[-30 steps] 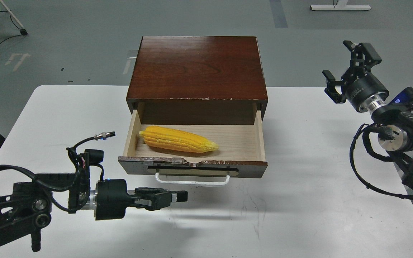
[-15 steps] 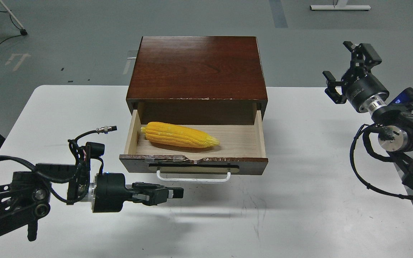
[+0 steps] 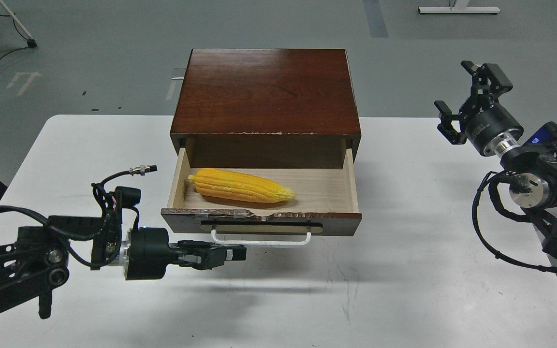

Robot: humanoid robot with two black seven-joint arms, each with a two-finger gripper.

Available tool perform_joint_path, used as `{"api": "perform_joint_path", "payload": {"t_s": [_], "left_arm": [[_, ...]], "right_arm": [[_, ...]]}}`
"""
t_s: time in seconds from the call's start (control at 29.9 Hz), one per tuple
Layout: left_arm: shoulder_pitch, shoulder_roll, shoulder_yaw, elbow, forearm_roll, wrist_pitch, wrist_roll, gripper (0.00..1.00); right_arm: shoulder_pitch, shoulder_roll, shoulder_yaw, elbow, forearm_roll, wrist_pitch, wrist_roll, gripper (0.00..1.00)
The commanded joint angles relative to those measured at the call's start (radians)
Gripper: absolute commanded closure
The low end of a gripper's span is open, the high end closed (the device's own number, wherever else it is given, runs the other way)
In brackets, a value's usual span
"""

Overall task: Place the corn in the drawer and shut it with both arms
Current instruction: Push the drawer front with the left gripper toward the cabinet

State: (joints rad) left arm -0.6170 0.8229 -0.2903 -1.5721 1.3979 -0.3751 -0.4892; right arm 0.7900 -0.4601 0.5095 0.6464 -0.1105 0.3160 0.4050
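The corn (image 3: 242,185), a yellow-orange cob, lies in the left half of the open drawer (image 3: 336,220), its point toward the right. The drawer has a dark chipped front and a white bar handle (image 3: 260,240). It sticks out of the reddish-brown cabinet (image 3: 266,92). My left gripper (image 3: 241,253) is shut and empty. It lies level, pointing right, just in front of and below the handle's left part. My right gripper (image 3: 454,86) is open and empty, raised in the air well to the right of the cabinet.
The cabinet stands at the back middle of the white table (image 3: 404,290). Loose black cables hang from both arms. Grey floor lies beyond the table, with a stand's foot (image 3: 457,9) far back.
The drawer has slid in a little. My left gripper has drawn back slightly to the left and closer to the handle. My right gripper has dropped a little.
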Motion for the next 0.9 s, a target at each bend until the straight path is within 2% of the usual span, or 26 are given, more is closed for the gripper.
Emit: {"api": "perform_joint_path", "payload": {"t_s": [0.0,0.87], "left_arm": [[-0.013,-0.033,-0.003,0.041,0.001,-0.001,0.001,1.00],[-0.069,-0.111,-0.006,0.165,-0.005,0.002,0.001,1.00]], "right_arm": [[0.000,0.000,-0.002,0.001,0.000,0.000,0.000,0.00],[0.000,-0.002,-0.006,-0.001,0.000,0.003,-0.003,0.00]]}}
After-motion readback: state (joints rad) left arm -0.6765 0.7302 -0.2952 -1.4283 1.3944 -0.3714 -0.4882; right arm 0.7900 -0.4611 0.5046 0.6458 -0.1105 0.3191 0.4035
